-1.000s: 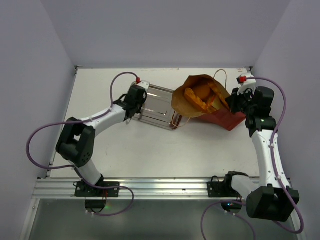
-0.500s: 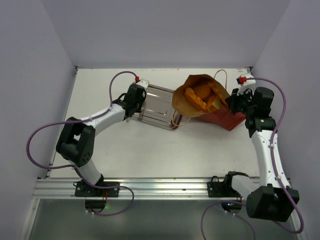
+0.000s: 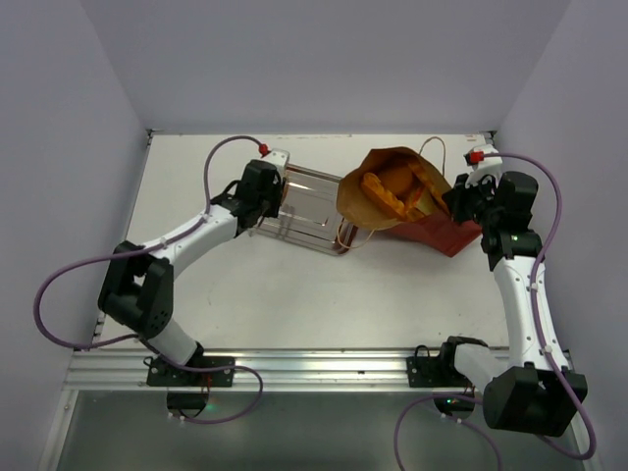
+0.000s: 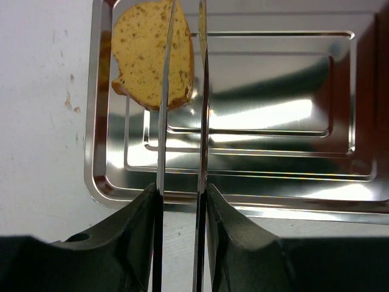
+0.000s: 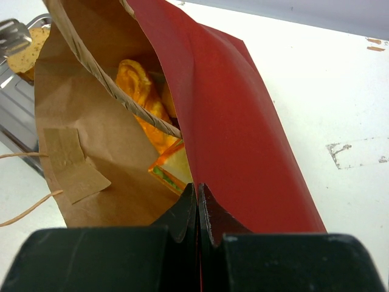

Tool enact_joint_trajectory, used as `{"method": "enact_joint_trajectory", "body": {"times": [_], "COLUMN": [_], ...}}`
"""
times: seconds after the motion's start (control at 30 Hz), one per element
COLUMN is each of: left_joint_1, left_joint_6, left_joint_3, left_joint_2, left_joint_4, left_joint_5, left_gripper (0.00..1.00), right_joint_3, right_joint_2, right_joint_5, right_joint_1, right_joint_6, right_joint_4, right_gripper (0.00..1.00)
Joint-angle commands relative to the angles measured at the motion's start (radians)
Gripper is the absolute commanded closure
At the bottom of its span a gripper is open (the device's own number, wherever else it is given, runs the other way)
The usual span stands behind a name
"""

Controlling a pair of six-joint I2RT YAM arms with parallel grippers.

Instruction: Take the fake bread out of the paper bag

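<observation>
Left wrist shows left hand ajar, empty; right hand pinches paper bag

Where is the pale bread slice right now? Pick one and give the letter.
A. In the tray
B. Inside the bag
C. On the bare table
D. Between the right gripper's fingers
A: the left wrist view shows the slice lying flat in a corner of the tray.

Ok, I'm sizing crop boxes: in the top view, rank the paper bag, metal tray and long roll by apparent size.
1. paper bag, largest
2. metal tray, partly covered
3. long roll, clearly smallest
</observation>
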Motion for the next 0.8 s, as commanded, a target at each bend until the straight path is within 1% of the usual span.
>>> {"method": "enact_joint_trajectory", "body": {"times": [0.0,0.13,0.3,0.33,0.37,0.4,0.43,0.47,0.57,0.67,0.77], "left_joint_1": [0.012,0.012,0.01,0.012,0.012,0.01,0.01,0.012,0.009,0.006,-0.005], "left_joint_6": [-0.046,-0.096,-0.225,-0.243,-0.266,-0.312,-0.335,-0.358,-0.461,-0.5,-0.542], "left_joint_3": [0.001,-0.021,-0.047,-0.059,-0.065,-0.072,-0.091,-0.102,-0.14,-0.156,-0.167], "left_joint_2": [-0.122,-0.24,-0.404,-0.421,-0.438,-0.464,-0.473,-0.481,-0.497,-0.494,-0.487], "left_joint_4": [0.009,-0.03,-0.062,-0.062,-0.06,-0.057,-0.039,-0.025,0.01,0.021,0.045], "left_joint_5": [0.048,0.142,0.41,0.45,0.526,0.563,0.602,0.677,0.777,0.841,0.872], "left_gripper": [0.62,0.64,0.64,0.64,0.64,0.64,0.64,0.64,0.64,0.64,0.63], "right_joint_3": [-0.001,0.005,-0.002,-0.005,-0.012,-0.016,-0.021,-0.027,-0.038,-0.047,-0.059], "right_joint_2": [-0.016,-0.012,-0.016,-0.016,-0.019,-0.021,-0.021,-0.022,-0.025,-0.03,-0.033], "right_joint_5": [0.014,0.011,0.003,0.0,-0.003,-0.009,-0.012,-0.021,-0.031,-0.032,-0.043], "right_joint_1": [0.002,0.002,0.002,0.002,0.002,0.004,0.004,0.002,0.002,0.004,0.004], "right_joint_6": [0.009,0.006,-0.029,-0.035,-0.044,-0.058,-0.063,-0.07,-0.086,-0.095,-0.101], "right_joint_4": [0.01,0.007,0.001,0.001,-0.001,0.001,-0.001,-0.001,0.002,0.008,0.015], "right_gripper": [1.0,1.0,1.0,1.0,1.0,1.0,1.0,1.0,1.0,1.0,1.0]}}
